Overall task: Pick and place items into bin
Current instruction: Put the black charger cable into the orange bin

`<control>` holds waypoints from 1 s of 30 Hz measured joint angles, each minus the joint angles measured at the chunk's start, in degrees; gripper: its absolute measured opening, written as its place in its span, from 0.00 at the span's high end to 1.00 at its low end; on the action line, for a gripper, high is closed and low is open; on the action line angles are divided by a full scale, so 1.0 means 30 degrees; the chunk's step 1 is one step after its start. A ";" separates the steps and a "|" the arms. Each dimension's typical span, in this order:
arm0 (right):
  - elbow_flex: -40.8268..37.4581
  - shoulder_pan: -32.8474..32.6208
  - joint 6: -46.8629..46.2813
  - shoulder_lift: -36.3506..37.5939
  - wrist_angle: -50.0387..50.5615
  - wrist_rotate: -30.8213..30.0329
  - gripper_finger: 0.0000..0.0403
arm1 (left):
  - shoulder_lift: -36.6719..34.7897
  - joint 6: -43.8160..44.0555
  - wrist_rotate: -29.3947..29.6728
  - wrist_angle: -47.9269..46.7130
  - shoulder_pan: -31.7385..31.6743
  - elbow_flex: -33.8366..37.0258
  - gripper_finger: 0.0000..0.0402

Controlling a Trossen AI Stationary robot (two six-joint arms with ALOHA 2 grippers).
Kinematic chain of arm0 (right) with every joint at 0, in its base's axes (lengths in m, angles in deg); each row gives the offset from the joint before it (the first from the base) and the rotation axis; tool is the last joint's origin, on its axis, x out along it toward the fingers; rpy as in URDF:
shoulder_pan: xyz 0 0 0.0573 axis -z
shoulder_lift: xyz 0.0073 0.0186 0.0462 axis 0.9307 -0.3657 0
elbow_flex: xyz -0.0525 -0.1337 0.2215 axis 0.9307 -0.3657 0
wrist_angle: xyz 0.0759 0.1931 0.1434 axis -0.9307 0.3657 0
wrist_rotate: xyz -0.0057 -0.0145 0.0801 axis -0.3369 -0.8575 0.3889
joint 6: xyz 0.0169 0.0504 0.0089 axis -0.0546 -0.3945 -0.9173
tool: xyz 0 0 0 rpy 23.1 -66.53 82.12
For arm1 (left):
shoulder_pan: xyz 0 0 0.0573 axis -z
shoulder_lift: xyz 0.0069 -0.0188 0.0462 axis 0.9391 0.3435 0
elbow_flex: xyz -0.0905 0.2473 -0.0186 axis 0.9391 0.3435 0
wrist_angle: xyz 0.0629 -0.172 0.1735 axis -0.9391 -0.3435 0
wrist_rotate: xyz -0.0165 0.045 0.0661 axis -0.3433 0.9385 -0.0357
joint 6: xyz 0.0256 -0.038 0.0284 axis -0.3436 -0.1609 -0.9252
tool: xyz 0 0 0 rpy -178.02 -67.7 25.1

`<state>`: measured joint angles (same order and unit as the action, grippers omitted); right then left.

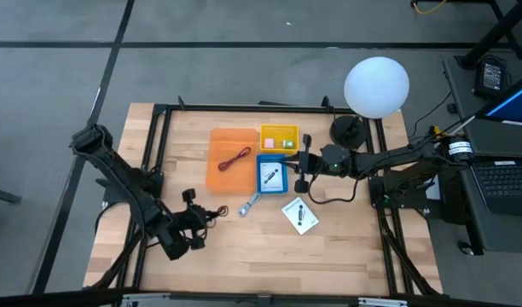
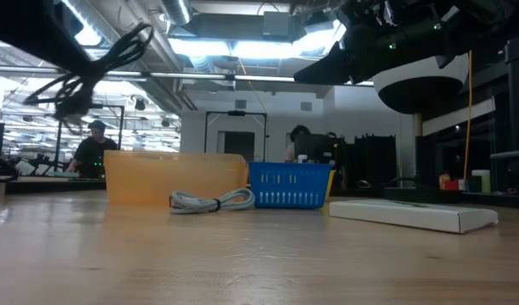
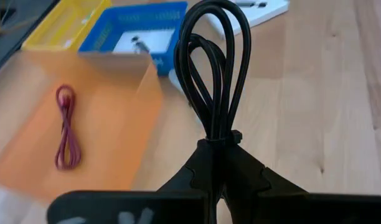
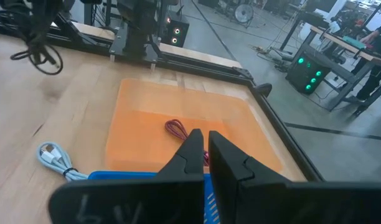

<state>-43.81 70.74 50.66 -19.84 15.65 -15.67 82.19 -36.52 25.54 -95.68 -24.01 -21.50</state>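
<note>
My left gripper is over the table's near left part, shut on the coiled thin black cable. My right gripper hovers shut and empty above the blue bin. That bin holds one white card. A thin white box lies flat on the table. The thin red cable lies in the orange bin. The silver-blue cable rests on the wood. Tiny pink and green pieces sit in the yellow bin. My left gripper pinches the black cable bundle between its two fingers at the tied waist, where a band gathers the loops. The loops stick out forward past the fingertips. In the low view the cable is lifted clear, high above the table.
The three bins stand together at the table's far middle. A white globe lamp on a black base stands at the far right corner. A black frame rail runs along the far edge. Bare wood spans the near side.
</note>
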 joint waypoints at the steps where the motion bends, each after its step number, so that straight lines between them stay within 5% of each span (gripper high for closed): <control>1: 0.0000 0.0002 0.0000 -0.0005 -0.0008 0.0000 0.98 | -0.0058 -0.0785 -0.0162 0.0383 -0.0215 0.0000 0.97; 11: 0.0000 -0.0003 -0.0085 0.0000 -0.0002 0.0000 0.98 | -0.1666 -0.6830 -0.0938 0.2627 -0.2369 0.0281 0.97; 21: 0.0000 -0.0003 -0.0416 0.0000 0.0005 0.0007 0.98 | -0.4662 -1.0940 -0.3091 0.8553 -0.5022 0.4220 0.97; 30: 0.0007 -0.0003 -0.0444 -0.0006 0.0044 0.0007 0.98 | -0.7818 -1.3807 -0.5908 1.0013 -0.7843 0.6065 0.97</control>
<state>-43.79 70.73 49.32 -19.86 15.78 -15.65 58.73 -77.94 7.81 -65.64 -47.54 -3.31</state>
